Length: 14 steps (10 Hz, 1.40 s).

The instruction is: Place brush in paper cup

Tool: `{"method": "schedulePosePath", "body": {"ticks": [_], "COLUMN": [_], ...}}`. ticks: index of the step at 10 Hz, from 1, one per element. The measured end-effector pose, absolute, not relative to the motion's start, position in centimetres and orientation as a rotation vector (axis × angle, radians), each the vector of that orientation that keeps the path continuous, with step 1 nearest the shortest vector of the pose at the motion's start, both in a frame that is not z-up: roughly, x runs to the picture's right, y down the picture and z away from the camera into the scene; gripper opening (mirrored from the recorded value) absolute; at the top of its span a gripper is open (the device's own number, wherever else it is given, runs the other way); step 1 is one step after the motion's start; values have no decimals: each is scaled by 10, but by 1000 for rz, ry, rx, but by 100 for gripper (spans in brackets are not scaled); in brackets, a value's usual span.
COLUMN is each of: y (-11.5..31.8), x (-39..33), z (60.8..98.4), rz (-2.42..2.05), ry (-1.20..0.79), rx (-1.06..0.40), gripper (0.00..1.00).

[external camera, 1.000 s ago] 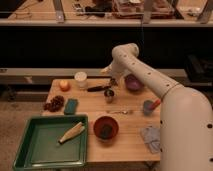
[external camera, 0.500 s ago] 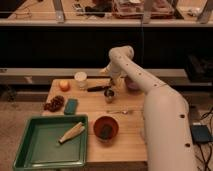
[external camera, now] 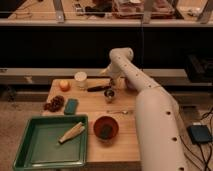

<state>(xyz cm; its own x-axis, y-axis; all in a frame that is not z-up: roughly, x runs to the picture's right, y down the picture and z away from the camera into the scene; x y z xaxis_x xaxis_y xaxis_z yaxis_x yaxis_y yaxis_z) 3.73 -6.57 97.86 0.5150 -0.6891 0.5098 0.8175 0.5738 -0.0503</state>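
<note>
The brush [external camera: 98, 88] lies flat on the wooden table [external camera: 90, 117] near its back edge, a dark stick between the paper cup and my arm. The paper cup [external camera: 80, 80] stands upright at the back of the table, just left of the brush. My gripper [external camera: 109, 76] hangs at the end of the white arm, just above and to the right of the brush's right end, over the back of the table. A small metal cup [external camera: 109, 95] stands right below it.
An orange [external camera: 64, 85] sits at the back left, with a dark cluster [external camera: 54, 103] and a teal block [external camera: 71, 106] in front of it. A green tray [external camera: 35, 150] holds a pale husk [external camera: 71, 132]. A red bowl [external camera: 105, 128] and a silver spoon [external camera: 119, 112] lie mid-table. My arm covers the right side.
My arm has swung further left across the table's right side, now hiding the bowl and cup that stood there. The gripper sits closer to the brush's right end. The brush has not moved.
</note>
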Motion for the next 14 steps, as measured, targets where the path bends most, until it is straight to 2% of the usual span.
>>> {"method": "schedulePosePath", "body": {"ticks": [5,14], "y": [-58,-54], "x": [42,37], "z": [1008,1013], "rz": [-933,-938], "ry": [-489,-509], "rx": [-346,-351], "gripper": [80,80]}}
